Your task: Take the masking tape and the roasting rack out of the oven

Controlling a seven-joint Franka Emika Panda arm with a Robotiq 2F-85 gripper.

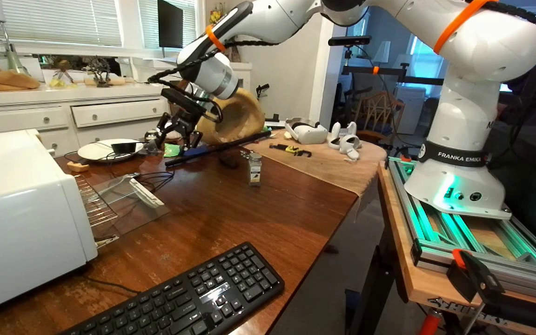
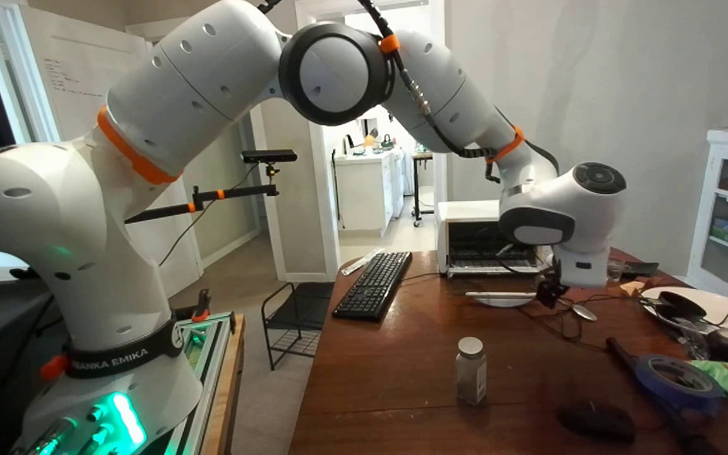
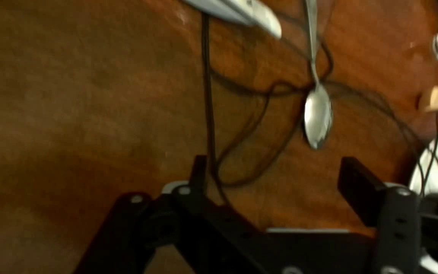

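Observation:
The white oven (image 1: 21,209) stands on the table with its front open; it also shows in an exterior view (image 2: 465,208). Its glass door (image 1: 144,216) is folded down, with a white handle (image 1: 146,193) at the edge. The wire roasting rack (image 1: 96,204) lies partly out of the oven above the door; its rest is hidden inside. A roll of blue tape (image 2: 680,382) lies on the table over a black bar. I see no tape in the oven. My gripper (image 3: 274,167) is open and empty above the table, beyond the door handle; it shows in both exterior views (image 1: 177,144) (image 2: 550,294).
A spoon (image 3: 318,114) and loose black cables (image 3: 209,95) lie below the gripper. A white plate (image 1: 105,150) with a black bowl stands nearby. A black bar (image 1: 221,149), a glass jar (image 1: 254,170), a keyboard (image 1: 193,298) and a mouse (image 2: 594,420) are on the table.

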